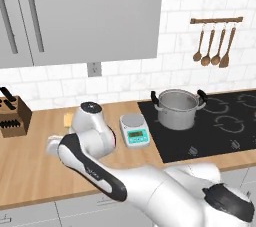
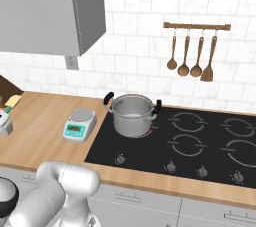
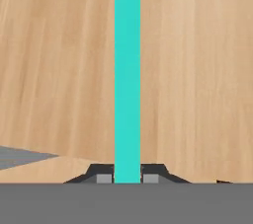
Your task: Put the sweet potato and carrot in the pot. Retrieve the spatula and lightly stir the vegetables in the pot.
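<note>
Your claw (image 3: pixel 127 178) is clamped tight on the teal spatula (image 3: pixel 127 70), whose handle runs straight ahead of it over the pale wooden table (image 3: pixel 197 70), with the steel pot (image 1: pixel 176 108) well away on the black cooktop (image 1: pixel 220 126).

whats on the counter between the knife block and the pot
In the left base view, the arm's white elbow and a kitchen scale sit between the knife block and the pot; the scale is just left of the cooktop.
</note>
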Available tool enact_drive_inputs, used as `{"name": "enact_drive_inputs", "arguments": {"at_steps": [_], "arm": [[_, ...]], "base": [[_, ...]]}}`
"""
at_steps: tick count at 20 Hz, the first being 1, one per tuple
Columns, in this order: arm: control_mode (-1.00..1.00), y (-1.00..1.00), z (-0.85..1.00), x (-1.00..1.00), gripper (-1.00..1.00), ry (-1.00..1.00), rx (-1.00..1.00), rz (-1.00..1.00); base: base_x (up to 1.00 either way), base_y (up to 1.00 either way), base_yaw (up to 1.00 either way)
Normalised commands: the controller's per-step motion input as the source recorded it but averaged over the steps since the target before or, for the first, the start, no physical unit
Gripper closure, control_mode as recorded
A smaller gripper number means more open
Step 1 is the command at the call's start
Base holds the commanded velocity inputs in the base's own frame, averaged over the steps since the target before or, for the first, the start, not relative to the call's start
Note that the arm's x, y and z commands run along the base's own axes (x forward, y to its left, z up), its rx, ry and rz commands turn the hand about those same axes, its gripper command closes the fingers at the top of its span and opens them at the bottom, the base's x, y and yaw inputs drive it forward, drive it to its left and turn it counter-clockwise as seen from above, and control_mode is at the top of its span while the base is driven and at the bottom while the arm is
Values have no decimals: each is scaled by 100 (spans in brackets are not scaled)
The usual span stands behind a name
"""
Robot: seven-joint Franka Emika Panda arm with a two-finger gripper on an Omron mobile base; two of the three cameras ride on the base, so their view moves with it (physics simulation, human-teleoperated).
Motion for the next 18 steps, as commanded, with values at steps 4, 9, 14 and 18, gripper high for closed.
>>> {"name": "enact_drive_inputs", "arguments": {"at_steps": [4,9,14,18], "arm": [[-100,-63,100,-19,100,7,34,-40],[-100,-78,100,-1,100,14,32,-48],[-100,-100,100,-21,100,27,37,-47],[-100,-100,100,-22,100,29,41,-40]], "base": [[0,0,0],[0,0,0],[0,0,0],[0,0,0]]}}
